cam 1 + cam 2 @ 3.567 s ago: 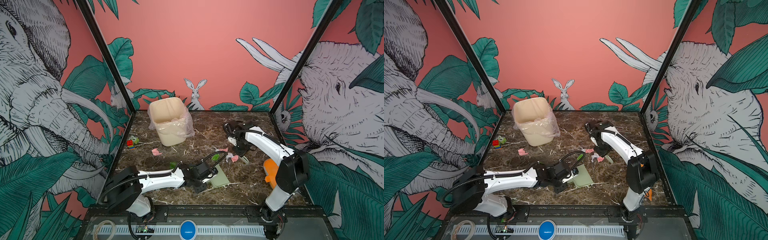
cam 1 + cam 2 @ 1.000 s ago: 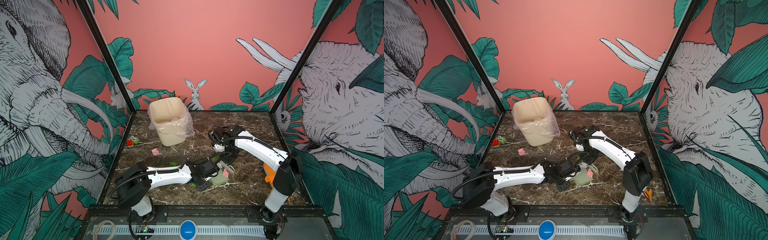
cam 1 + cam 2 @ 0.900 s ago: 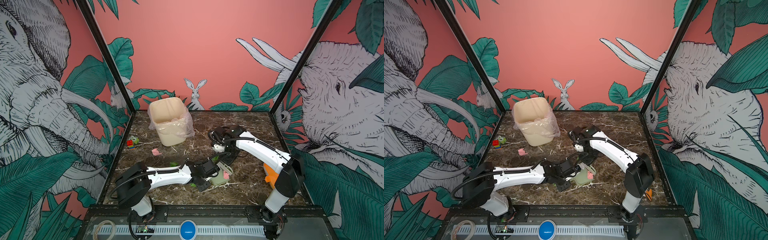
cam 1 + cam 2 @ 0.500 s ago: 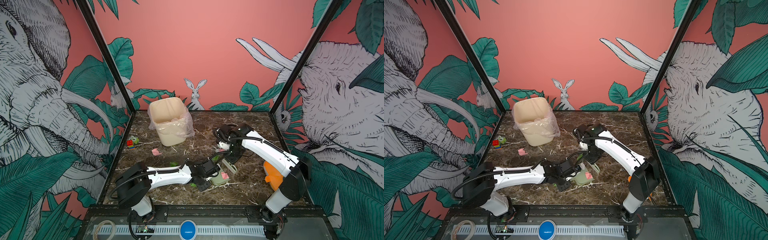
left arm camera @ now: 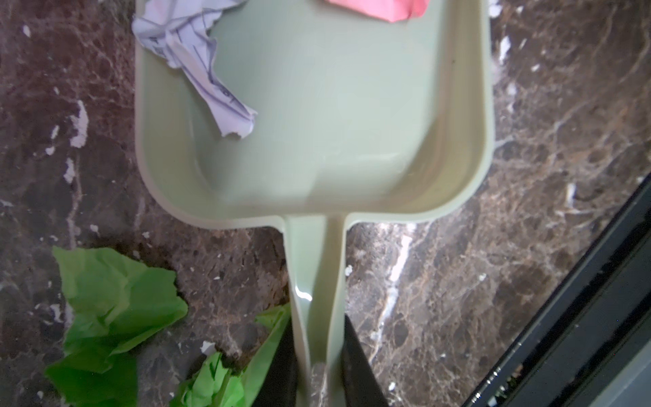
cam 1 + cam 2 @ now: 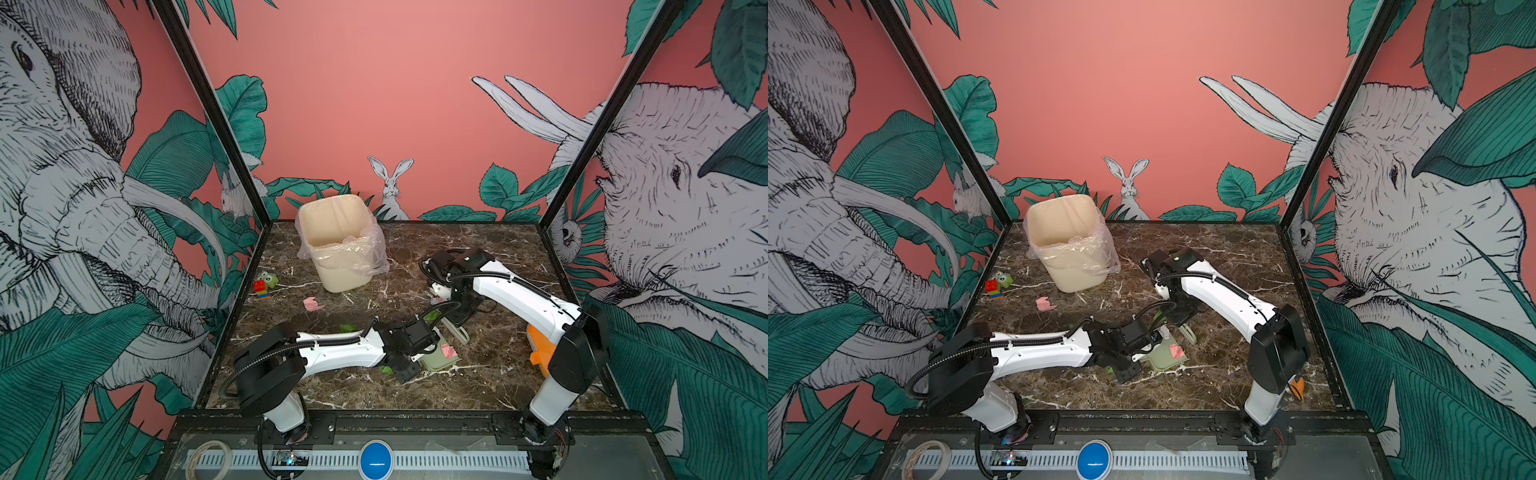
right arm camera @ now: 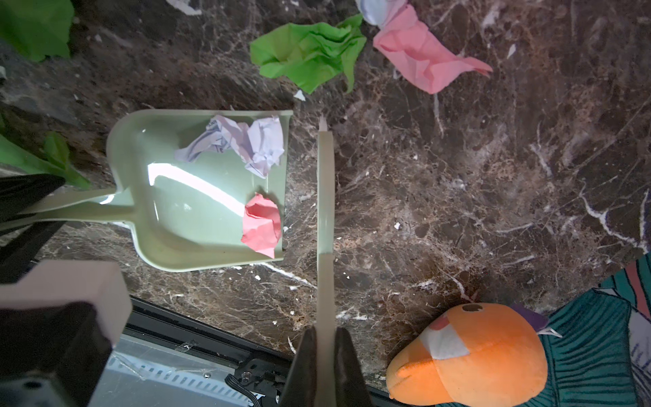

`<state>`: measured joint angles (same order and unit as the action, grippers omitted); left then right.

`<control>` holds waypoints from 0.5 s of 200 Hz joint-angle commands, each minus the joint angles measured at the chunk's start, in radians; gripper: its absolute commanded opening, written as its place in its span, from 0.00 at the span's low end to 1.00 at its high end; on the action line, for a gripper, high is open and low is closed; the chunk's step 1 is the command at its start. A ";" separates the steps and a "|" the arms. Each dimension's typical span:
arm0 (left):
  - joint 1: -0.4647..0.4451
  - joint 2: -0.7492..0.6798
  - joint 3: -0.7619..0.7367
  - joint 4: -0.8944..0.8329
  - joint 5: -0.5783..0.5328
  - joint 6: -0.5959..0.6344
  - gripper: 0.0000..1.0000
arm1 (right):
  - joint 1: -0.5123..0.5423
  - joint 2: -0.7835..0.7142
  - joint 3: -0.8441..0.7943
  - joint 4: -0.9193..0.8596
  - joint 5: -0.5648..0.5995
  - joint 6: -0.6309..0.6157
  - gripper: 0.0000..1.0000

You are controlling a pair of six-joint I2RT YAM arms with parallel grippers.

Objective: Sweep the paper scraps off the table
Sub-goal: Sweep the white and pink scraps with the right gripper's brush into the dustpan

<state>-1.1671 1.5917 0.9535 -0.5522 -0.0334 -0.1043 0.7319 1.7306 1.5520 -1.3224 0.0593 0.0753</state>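
Observation:
My left gripper [image 5: 317, 334] is shut on the handle of a pale green dustpan [image 5: 334, 123], which lies flat on the table [image 6: 498, 374]. In the pan lie a white scrap [image 7: 243, 141] and a pink scrap [image 7: 262, 222]. My right gripper [image 7: 324, 334] is shut on a thin pale green brush [image 7: 324, 197], just off the pan's mouth. A green scrap [image 7: 310, 53] and a pink scrap [image 7: 422, 60] lie on the marble beyond it. More green scraps [image 5: 112, 299] sit beside the pan's handle. Both top views show the dustpan [image 6: 436, 359] [image 6: 1160, 355] and brush [image 6: 457, 332] [image 6: 1187, 332].
A cream bin [image 6: 340, 249] lined with clear plastic stands at the back left. Toy blocks [image 6: 264, 284] sit at the left edge, with a lone pink scrap [image 6: 313, 304] near them. An orange fish toy [image 7: 475, 352] lies by the right arm's base.
Since the earliest frames a pink and a white scrap have landed in the dustpan. In the last second the right arm swung rightward and the brush drew back from the pan's mouth. The left arm stayed still.

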 commanded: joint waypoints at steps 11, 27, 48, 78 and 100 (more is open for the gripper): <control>0.000 0.005 0.020 -0.026 0.012 -0.004 0.00 | 0.045 0.011 0.045 -0.019 -0.080 -0.003 0.00; 0.000 0.002 0.018 -0.025 0.012 -0.005 0.00 | 0.056 -0.001 0.048 -0.035 -0.111 -0.005 0.00; 0.000 0.001 0.017 -0.025 0.012 -0.005 0.00 | 0.070 -0.029 0.045 -0.047 -0.151 0.002 0.00; 0.000 0.003 0.018 -0.024 0.013 -0.004 0.00 | 0.083 -0.058 0.046 -0.074 -0.194 0.007 0.00; 0.000 0.002 0.017 -0.026 0.013 -0.003 0.00 | 0.083 -0.076 0.038 -0.078 -0.215 0.011 0.00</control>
<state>-1.1683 1.5913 0.9558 -0.5522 -0.0338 -0.1043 0.7887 1.7134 1.5768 -1.3441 -0.0635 0.0795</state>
